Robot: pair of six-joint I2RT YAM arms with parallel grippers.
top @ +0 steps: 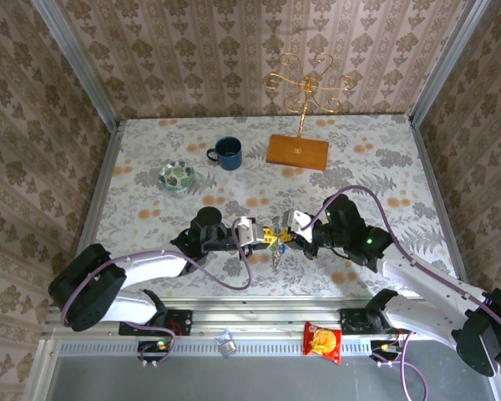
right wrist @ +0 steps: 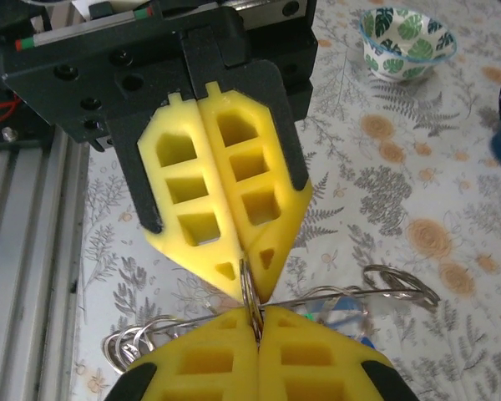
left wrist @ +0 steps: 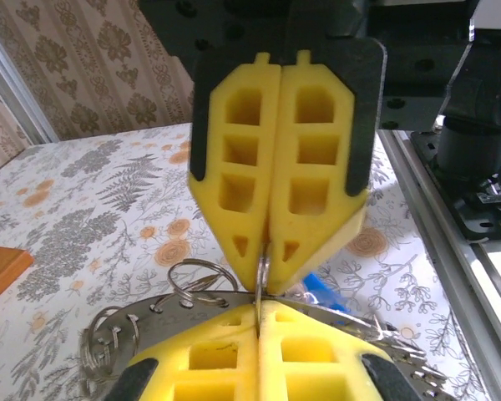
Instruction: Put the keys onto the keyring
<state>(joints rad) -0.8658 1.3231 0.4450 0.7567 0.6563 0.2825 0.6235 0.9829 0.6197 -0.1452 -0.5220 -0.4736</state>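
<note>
Two units: left pincer point(left wrist: 259, 316) and right pincer point(right wrist: 256, 322), both pinched shut on one small ring point(right wrist: 249, 288); ease it squarely onto keyring point(left wrist: 150, 313).

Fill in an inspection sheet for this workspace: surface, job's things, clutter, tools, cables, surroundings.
Surface: floral-print table, no spills seen.
Job's things: keys bunched at the keyring, between the two tools.
Clutter: blue mug, leaf-patterned bowl, gold wire stand on a wooden base; snack packet on the front rail.
Tools: left tool and right tool tip to tip, both shut on a small ring.
Cables: purple cables run along both arms.
Surroundings: patterned wallpaper, metal frame posts.
</note>
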